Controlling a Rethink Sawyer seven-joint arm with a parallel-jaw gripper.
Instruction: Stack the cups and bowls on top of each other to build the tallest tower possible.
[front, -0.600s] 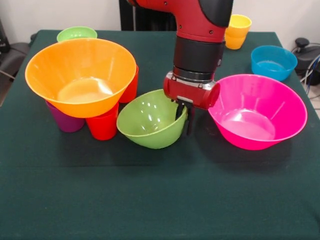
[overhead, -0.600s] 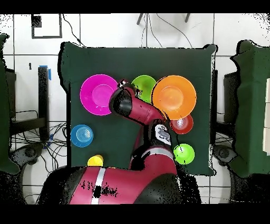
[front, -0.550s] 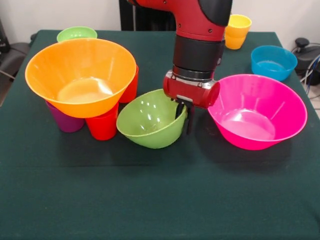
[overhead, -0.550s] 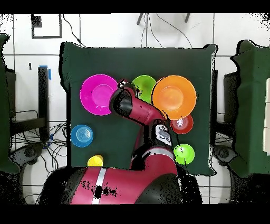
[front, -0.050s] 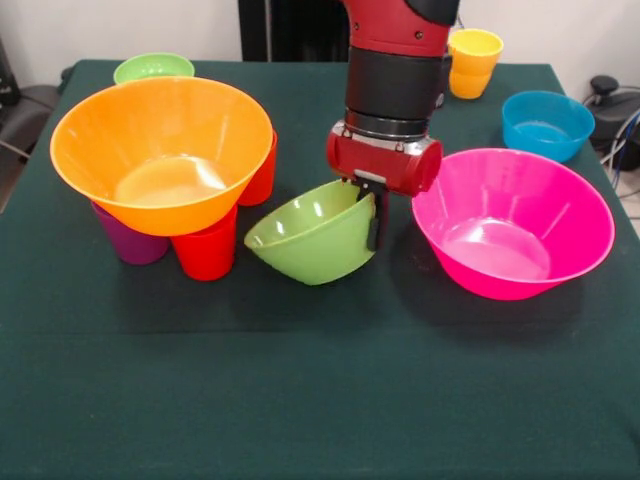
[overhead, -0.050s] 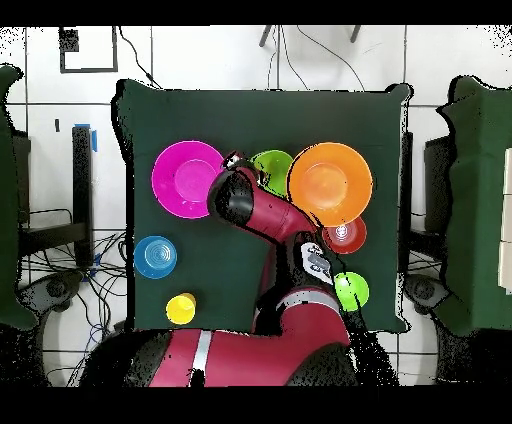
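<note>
My gripper (front, -0.050s: 368, 238) is shut on the right rim of the light green bowl (front, -0.050s: 312, 238), which hangs tilted just above the cloth, its opening turned left and up. The large orange bowl (front, -0.050s: 160, 150) rests on a purple cup (front, -0.050s: 130, 243), a red cup (front, -0.050s: 205, 252) and a red-orange cup (front, -0.050s: 263, 172) at the left. To the gripper's right the large pink bowl (front, -0.050s: 515, 222) stands upright. From overhead the arm (overhead, -0.050s: 262, 212) covers the gripper, between the pink bowl (overhead, -0.050s: 185, 178) and the green bowl (overhead, -0.050s: 275, 165).
A small blue bowl (front, -0.050s: 547, 122) sits at the far right. A yellow cup (front, -0.050s: 477, 45) stands on an orange piece (front, -0.050s: 468, 82) at the back. A small green bowl (front, -0.050s: 153, 68) is at the back left. The dark green table (front, -0.050s: 320, 400) spreads in front.
The green bowl has come up off the table and tipped further left. The gripper rose with it and stayed shut on its rim.
</note>
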